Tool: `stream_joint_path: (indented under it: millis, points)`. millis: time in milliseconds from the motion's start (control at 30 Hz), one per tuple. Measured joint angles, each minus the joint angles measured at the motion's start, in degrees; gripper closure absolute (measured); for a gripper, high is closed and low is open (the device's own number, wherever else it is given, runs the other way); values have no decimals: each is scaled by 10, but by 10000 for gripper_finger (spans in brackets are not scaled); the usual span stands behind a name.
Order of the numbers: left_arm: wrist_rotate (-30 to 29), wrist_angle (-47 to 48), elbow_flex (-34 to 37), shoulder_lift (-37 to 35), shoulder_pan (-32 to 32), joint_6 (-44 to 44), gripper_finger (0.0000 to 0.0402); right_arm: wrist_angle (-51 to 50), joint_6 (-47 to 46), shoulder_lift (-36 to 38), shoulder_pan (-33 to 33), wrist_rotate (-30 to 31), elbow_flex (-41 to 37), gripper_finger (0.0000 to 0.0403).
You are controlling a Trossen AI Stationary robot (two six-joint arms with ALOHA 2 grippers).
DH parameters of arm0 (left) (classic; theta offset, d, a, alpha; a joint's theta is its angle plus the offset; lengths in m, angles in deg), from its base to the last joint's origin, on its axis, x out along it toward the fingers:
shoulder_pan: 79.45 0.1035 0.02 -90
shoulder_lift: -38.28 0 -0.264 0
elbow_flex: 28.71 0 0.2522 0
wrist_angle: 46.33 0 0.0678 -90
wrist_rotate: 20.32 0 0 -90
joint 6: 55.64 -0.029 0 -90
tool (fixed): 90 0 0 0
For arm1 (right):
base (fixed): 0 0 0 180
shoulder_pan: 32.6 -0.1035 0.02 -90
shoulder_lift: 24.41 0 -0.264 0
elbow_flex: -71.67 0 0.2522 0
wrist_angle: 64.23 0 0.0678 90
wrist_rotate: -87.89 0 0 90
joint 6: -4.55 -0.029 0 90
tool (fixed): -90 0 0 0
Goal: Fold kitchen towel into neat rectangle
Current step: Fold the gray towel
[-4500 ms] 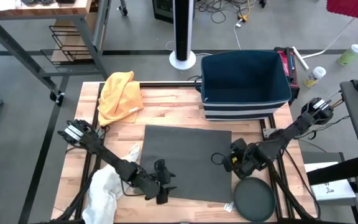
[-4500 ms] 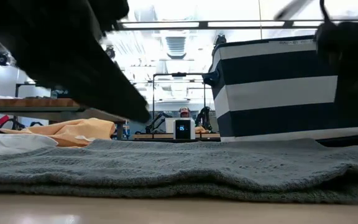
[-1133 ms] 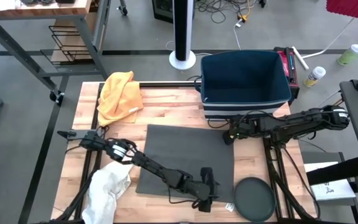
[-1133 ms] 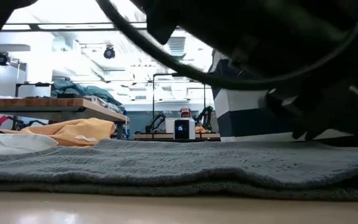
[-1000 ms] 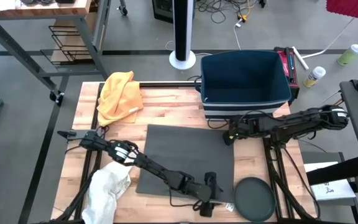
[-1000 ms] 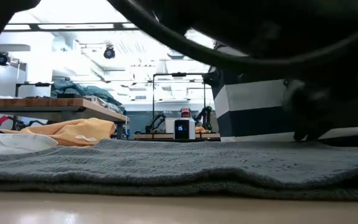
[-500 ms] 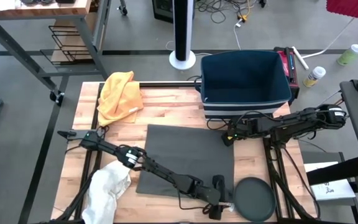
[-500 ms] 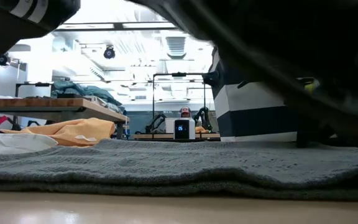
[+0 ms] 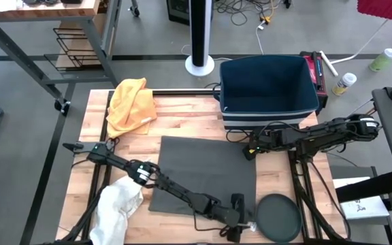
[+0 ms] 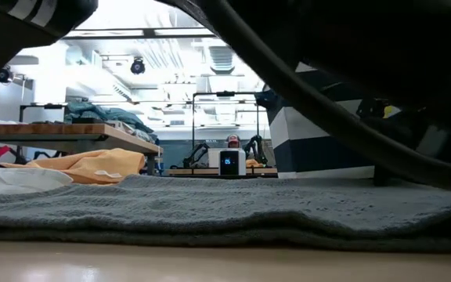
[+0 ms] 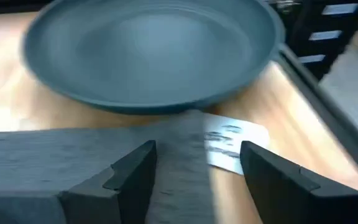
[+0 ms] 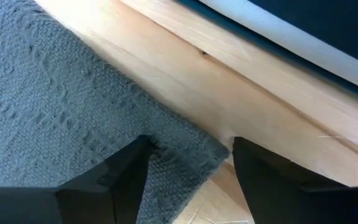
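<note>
The dark grey kitchen towel (image 9: 203,173) lies flat on the wooden table, also seen edge-on in the low view (image 10: 210,211). My left gripper (image 9: 236,219) reaches low across it to its near right corner (image 11: 182,140). It is open, with one finger on either side of that corner (image 11: 197,149). My right gripper (image 9: 250,149) is open over the towel's far right corner (image 12: 201,155), pointing steeply down. One of its fingers (image 12: 120,171) is above the cloth and the other (image 12: 272,168) above bare wood. My left gripper straddles the towel's near right corner, coming in low from the table's left; I cannot tell whether its fingers touch the cloth. My right gripper stands over the far right corner from above; I cannot tell whether its fingertips touch the towel.
A dark round plate (image 9: 278,218) sits just right of the near corner, with a small white tag (image 11: 232,146) beside it. A striped dark bin (image 9: 269,92) stands at the far right, a yellow cloth (image 9: 131,102) at the far left, and a white cloth (image 9: 114,207) at the near left.
My left gripper has slid along the towel's near edge toward the table's right, sinking a little, and now stands at the near right corner beside the plate. The towel lies as before.
</note>
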Motion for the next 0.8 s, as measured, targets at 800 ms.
stream_joint_path:
  millis: [800]
  points:
    - [24, -26, 52, -3, 20, 18, 266, 2, -1, -1, 0, -10, 0, 166]
